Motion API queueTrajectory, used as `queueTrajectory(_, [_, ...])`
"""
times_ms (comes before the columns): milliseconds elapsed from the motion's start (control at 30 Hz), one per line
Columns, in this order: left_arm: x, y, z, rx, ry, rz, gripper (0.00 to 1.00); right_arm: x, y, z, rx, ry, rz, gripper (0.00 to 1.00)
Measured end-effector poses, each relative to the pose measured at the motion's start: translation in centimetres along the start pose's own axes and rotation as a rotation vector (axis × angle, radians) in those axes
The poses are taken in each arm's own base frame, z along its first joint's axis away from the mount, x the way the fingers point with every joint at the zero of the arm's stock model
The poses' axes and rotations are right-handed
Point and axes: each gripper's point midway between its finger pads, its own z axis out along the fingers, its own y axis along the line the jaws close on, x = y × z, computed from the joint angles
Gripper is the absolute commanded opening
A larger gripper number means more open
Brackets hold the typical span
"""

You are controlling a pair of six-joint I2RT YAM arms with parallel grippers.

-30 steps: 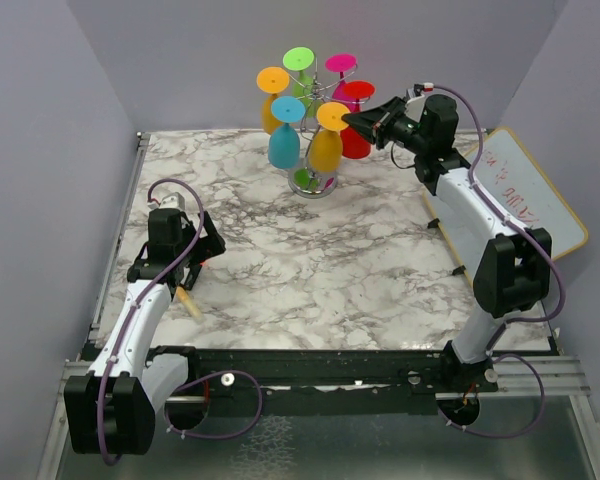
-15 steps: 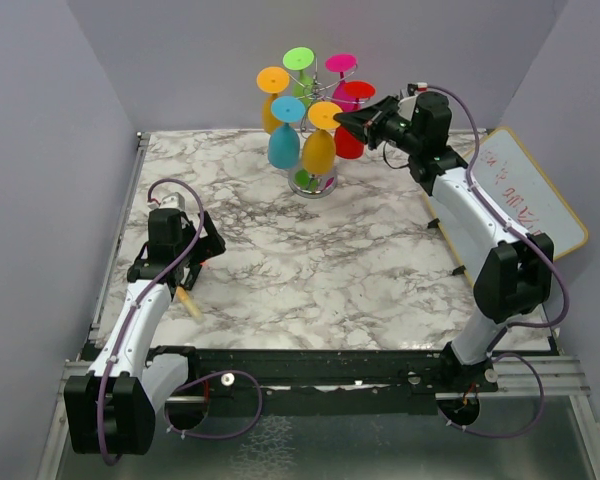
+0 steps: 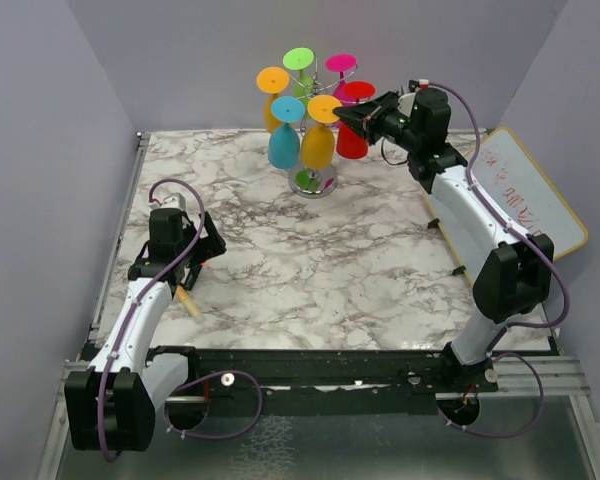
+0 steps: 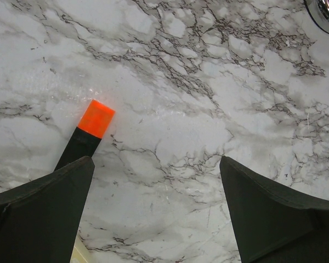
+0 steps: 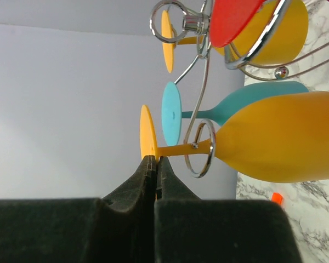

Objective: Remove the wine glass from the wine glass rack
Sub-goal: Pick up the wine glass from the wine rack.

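We look down on a white, grey-veined marble table point(image 3: 310, 260) with two robot arms bolted at its near edge. A whiteboard with red writing point(image 3: 540, 195) lies along the table's right side.

At the far middle of the table stands the tall silver wire wine glass rack point(image 3: 317, 183) on its round shiny base. It is hung with coloured glasses, bowls down and feet up. The yellow-orange wine glass point(image 3: 318, 145) hangs on the rack's near side, between a teal glass point(image 3: 284, 147) and a red glass point(image 3: 354, 142). From the right wrist we see its stem threaded through a curled wire loop.

The right gripper point(image 3: 340, 114) reaches in from the right at the level of that glass's round foot. Its fingers point(image 5: 126, 192) are clenched flat together, tips at the foot's rim; we cannot tell whether the rim is pinched.

The left gripper point(image 4: 156, 159) hangs over the marble at the left front, well apart from the rack, its fingers released wide and holding nothing. A small black bar with an orange tip point(image 4: 96, 118) shows just beside one finger.
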Motion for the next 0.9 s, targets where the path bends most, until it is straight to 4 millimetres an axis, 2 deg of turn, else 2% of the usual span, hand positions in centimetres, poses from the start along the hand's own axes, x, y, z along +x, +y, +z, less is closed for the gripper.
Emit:
queueTrajectory(200, [0.2, -0.1, 0.2, 0.008, 0.013, -0.001, 0.99, 0.0, 0.9, 0.1, -0.009, -0.015, -0.016, 0.0])
queueTrajectory(667, [0.3, -0.4, 0.1, 0.025, 0.017, 0.003, 0.99, -2.4, 0.5, 1.1, 0.051, -0.131, -0.003, 0.01])
queueTrajectory(800, [0.3, -0.4, 0.1, 0.027, 0.017, 0.003, 0.99, -2.9, -0.1, 1.1, 0.065, -0.16, 0.019, 0.0])
queueTrajectory(900, [0.3, -0.6, 0.1, 0.034, 0.019, 0.004, 0.99, -2.9, -1.3, 1.1, 0.088, -0.17, 0.039, 0.01])
